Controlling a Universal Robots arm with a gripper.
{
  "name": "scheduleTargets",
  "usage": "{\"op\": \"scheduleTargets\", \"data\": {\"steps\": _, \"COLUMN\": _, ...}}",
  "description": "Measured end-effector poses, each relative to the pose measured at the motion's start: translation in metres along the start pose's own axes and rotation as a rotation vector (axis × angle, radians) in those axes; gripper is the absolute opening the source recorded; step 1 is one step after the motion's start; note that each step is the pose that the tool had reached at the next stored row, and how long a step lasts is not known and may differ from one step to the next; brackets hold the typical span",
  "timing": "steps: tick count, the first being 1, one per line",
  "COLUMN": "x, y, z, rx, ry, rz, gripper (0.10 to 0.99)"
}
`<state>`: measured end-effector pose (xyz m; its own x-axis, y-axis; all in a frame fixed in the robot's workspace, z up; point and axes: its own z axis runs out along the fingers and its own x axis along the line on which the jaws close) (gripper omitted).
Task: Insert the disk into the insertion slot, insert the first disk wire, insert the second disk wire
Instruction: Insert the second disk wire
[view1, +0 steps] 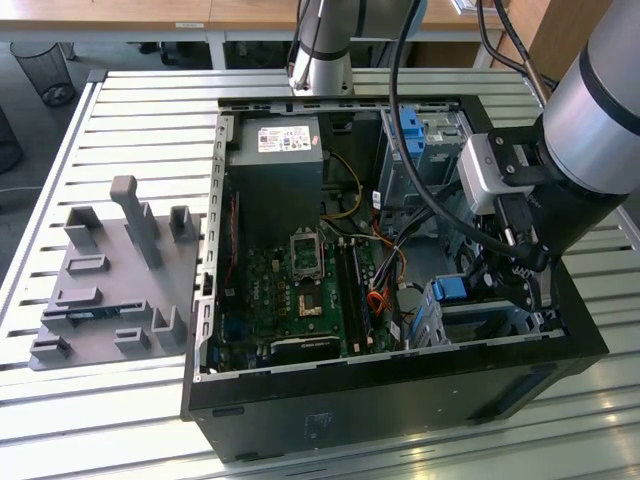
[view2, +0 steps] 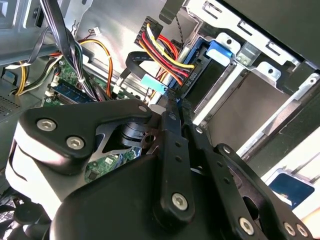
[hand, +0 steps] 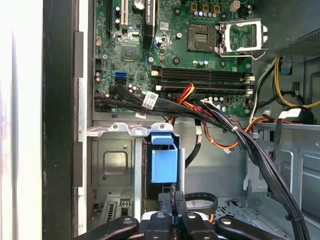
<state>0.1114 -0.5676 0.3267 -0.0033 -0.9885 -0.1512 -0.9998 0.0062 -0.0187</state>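
Now your gripper (view2: 172, 102) hangs beside the disk (hand: 164, 160), already seated in the insertion slot (hand: 112, 165); its jaws look nearly shut, pinching something I cannot identify. Treat the stiff power connector (view2: 165, 55) gently: grip its body.

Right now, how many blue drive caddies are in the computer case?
2. One blue caddy fronts the taller cage; the disk's caddy sits in the insertion slot by the gripper. The arm may hide more.

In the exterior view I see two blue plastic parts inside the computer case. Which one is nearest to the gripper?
The lower blue part, at the low silver cage by the case's front edge, beside the gripper. The other blue part sits higher, in the taller grey cage.
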Motion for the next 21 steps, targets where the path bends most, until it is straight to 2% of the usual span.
{"op": "scheduleTargets", "data": {"steps": 10, "x": 0.0000, "y": 0.0000, "z": 0.0001, "rx": 0.000, "ry": -0.0005, "rz": 0.000, "gripper": 0.161}}
{"op": "scheduleTargets", "data": {"steps": 11, "x": 0.0000, "y": 0.0000, "z": -0.0002, "rx": 0.000, "ry": -0.0003, "rz": 0.000, "gripper": 0.224}}
{"op": "scheduleTargets", "data": {"steps": 12, "x": -0.0001, "y": 0.0000, "z": -0.0007, "rx": 0.000, "ry": 0.0000, "rz": 0.000, "gripper": 0.224}}
{"op": "scheduleTargets", "data": {"steps": 21, "x": -0.0017, "y": -0.0002, "z": -0.0112, "rx": 0.000, "ry": -0.0001, "rz": 0.000, "gripper": 0.224}}
